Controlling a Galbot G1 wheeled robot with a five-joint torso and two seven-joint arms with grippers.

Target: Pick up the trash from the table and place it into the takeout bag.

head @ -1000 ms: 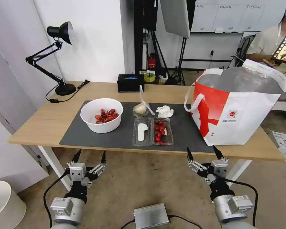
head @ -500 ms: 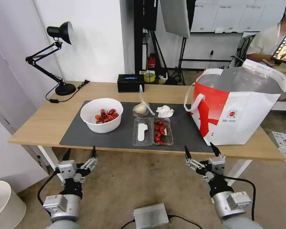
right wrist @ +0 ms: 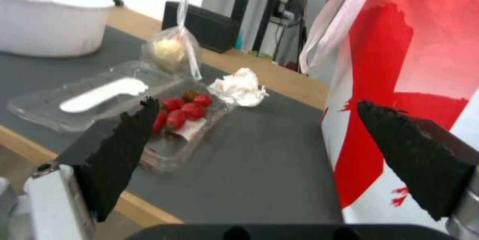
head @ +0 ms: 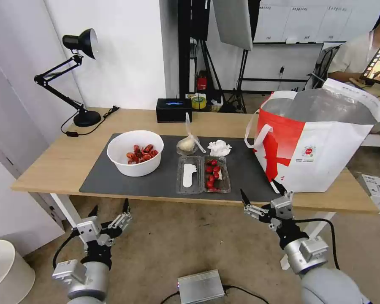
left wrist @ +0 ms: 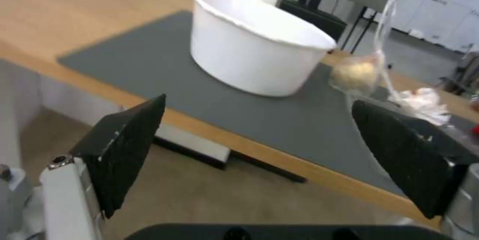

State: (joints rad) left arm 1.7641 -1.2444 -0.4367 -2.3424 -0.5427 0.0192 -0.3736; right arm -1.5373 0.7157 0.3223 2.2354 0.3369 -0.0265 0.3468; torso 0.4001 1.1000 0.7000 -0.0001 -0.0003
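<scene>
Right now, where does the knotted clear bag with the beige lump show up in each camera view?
Head view: knotted clear bag sits mid-mat, between the white bowl and the crumpled tissue.
Left wrist view: the bag lies just past the bowl, toward the tissue.
Right wrist view: the bag sits behind the open clamshell, in front of the black tissue box.
Shared landmark: the white bowl.

Bowl (head: pixel 135 153) left on mat (head: pixel 164 181), clamshell (head: pixel 203 174) centre, knotted bag (head: pixel 187 145) and tissue (head: pixel 219 147) behind it, takeout bag (head: pixel 321 141) right.
</scene>
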